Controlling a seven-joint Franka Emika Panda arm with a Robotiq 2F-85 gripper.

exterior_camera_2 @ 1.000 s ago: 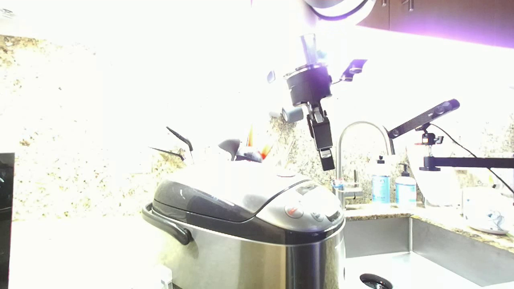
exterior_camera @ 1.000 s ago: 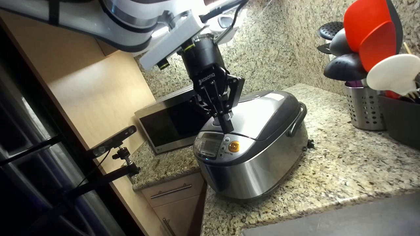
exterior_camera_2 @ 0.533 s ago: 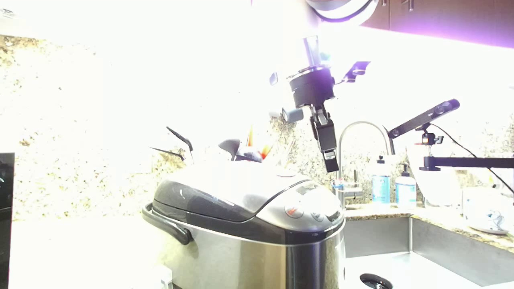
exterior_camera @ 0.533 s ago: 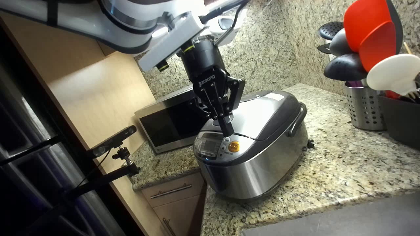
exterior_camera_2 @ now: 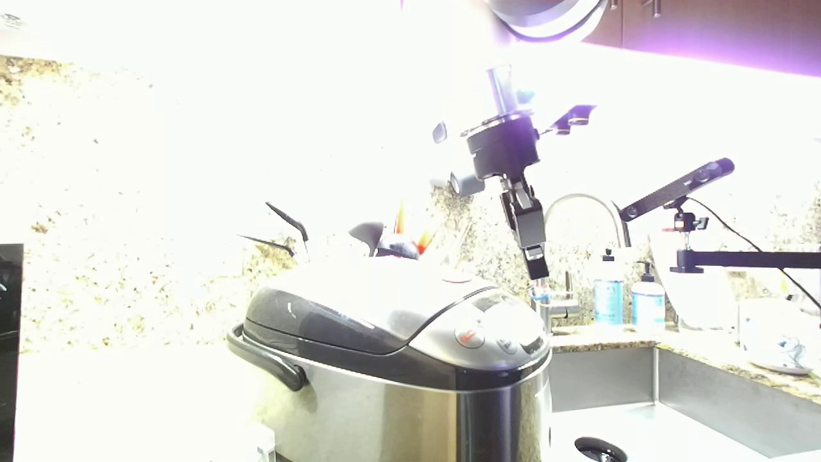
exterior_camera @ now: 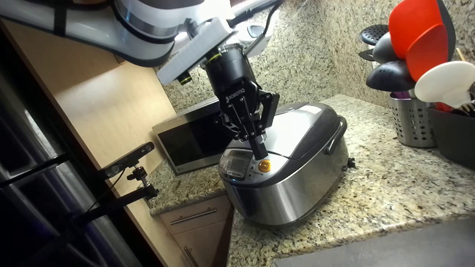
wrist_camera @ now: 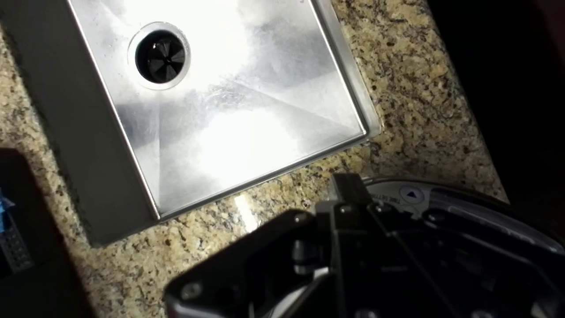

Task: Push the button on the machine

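Over the speckled granite counter [exterior_camera: 389, 185], our black Robotiq claw [exterior_camera: 261, 151], closed on nothing visible, has dropped nearer the round orange button [exterior_camera: 264, 165] on the silver-grey, domed rice cooker [exterior_camera: 293, 185] at six o'clock in an exterior view (still apart, we judge); pressing should follow.

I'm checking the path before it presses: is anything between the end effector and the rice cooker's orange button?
Nothing visible: in an exterior view the closed end effector hangs above the rice cooker with an open gap, and the orange button is exposed.
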